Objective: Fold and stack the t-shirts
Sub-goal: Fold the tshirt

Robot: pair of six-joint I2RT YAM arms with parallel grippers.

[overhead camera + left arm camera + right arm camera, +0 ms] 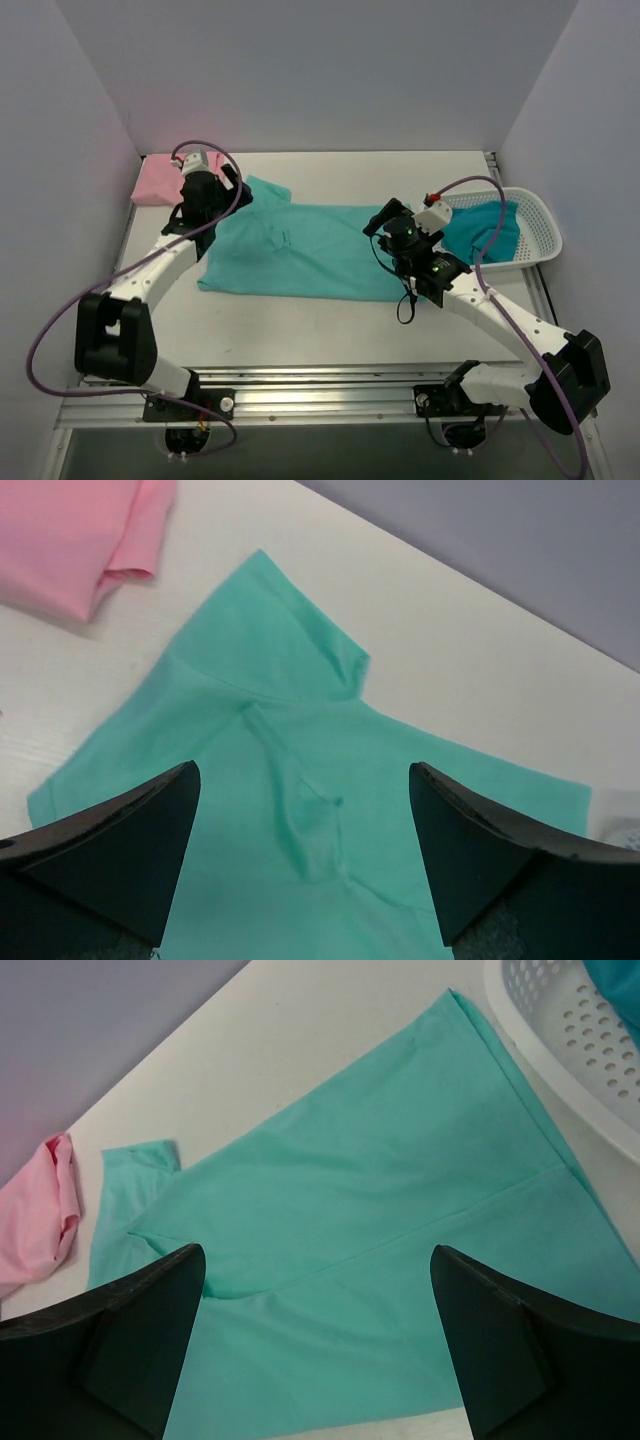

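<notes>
A light mint-green t-shirt [300, 255] lies spread flat across the middle of the table, one long side folded over itself. A pale pink t-shirt [160, 182] sits folded at the back left corner. The darker teal t-shirt [482, 230] lies in the basket. My left gripper [222, 205] hovers over the mint shirt's left end near a sleeve [290, 630], open with nothing between its fingers [130, 830]. My right gripper [385, 222] hangs over the shirt's right end, also open and empty. In the wrist views the mint cloth [380, 1190] shows between both open grippers [303, 780] [317, 1255].
A white mesh basket [540, 225] stands at the right edge of the table, close to the right arm, its rim [560, 1040] just past the shirt's corner. The pink shirt [70, 530] lies a short way beyond the mint sleeve. Walls enclose the table on three sides.
</notes>
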